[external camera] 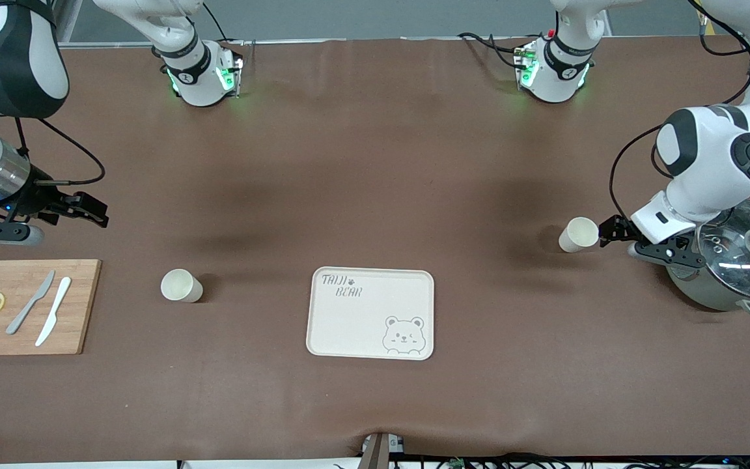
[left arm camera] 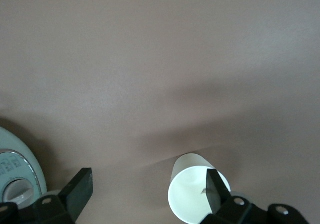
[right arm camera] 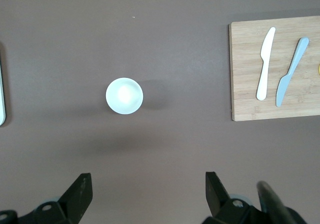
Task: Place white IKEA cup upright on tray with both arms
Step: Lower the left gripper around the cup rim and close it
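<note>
Two white cups are seen on the table. One cup (external camera: pixel 578 234) stands near the left arm's end, mouth up, just beside the spread left gripper (external camera: pixel 611 232). The other cup (external camera: pixel 181 286) stands nearer the cutting board (external camera: pixel 27 306); the right gripper (external camera: pixel 88 212), also spread, hangs well apart.

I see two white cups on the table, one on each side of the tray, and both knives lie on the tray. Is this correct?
Not quite. The two knives lie on the wooden cutting board at the right arm's end of the table, not on the tray, as the front view shows. The two cups do stand on the table, the tray between them.
</note>
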Controlling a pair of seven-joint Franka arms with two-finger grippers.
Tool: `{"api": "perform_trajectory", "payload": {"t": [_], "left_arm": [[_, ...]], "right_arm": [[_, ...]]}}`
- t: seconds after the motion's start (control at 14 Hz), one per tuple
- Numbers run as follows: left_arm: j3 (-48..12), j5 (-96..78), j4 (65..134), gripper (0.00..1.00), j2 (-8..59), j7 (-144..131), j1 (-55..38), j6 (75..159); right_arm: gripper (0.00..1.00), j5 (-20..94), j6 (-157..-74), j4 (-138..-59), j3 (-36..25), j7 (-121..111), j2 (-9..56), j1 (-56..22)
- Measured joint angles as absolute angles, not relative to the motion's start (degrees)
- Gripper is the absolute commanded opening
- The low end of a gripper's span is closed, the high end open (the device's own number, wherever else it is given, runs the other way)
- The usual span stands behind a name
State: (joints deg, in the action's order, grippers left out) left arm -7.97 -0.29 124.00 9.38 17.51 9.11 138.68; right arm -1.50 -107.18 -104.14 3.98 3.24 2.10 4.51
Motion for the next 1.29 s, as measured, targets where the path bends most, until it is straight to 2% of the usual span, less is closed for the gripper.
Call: {"api": "perform_trajectory", "payload": {"t": [1.29], "left_arm": [[-7.97, -0.29, 138.66, 1.00, 11.05, 17.88, 9.45, 158.37]], "right_arm": [[1.00, -1.50, -107.18, -104.14, 3.98, 3.24, 2.11, 4.51]]}}
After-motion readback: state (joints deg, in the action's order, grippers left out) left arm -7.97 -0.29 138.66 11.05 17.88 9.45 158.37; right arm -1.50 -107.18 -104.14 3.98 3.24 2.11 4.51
